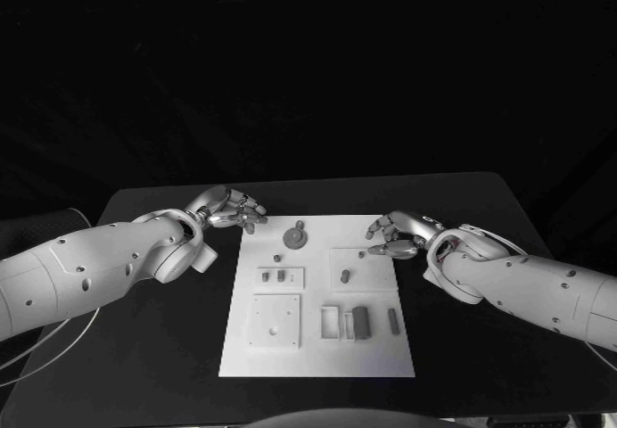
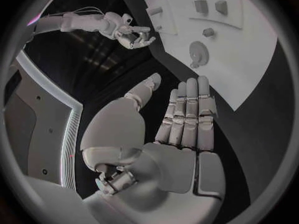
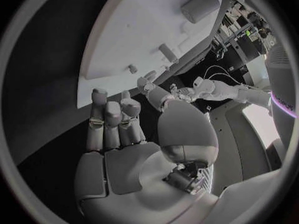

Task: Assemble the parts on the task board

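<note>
Table: a flat black table (image 1: 154, 339) is sitting under everything.

Board: the white flat task board (image 1: 322, 357) is lying in the middle of the table, long way pointing away from the robot.

Parts: the small grey parts are all lying on the board. A round grey disc with a little stem (image 1: 296, 237) is sitting near the far end. A short grey peg (image 1: 345, 276) is lying on a raised square on the right side. Two tiny grey pegs (image 1: 274, 276) are standing in a small oblong plate on the left side. A dark grey block (image 1: 361, 322) is lying beside a thin grey bar (image 1: 393, 322) at the near right (both lying the long way).

Left hand: the silver left hand (image 1: 232, 212) is hanging over the table just beside the board's far left corner. It is holding nothing. In the left wrist view its long fingers (image 2: 190, 114) are lying straight and side by side, with the thumb sticking out apart from them.

Right hand: the silver right hand (image 1: 396, 237) is hanging over the board's right edge, near the far end. It is holding nothing too. In the right wrist view its fingers (image 3: 113, 122) are reaching out loosely, with the thumb spread away.
</note>
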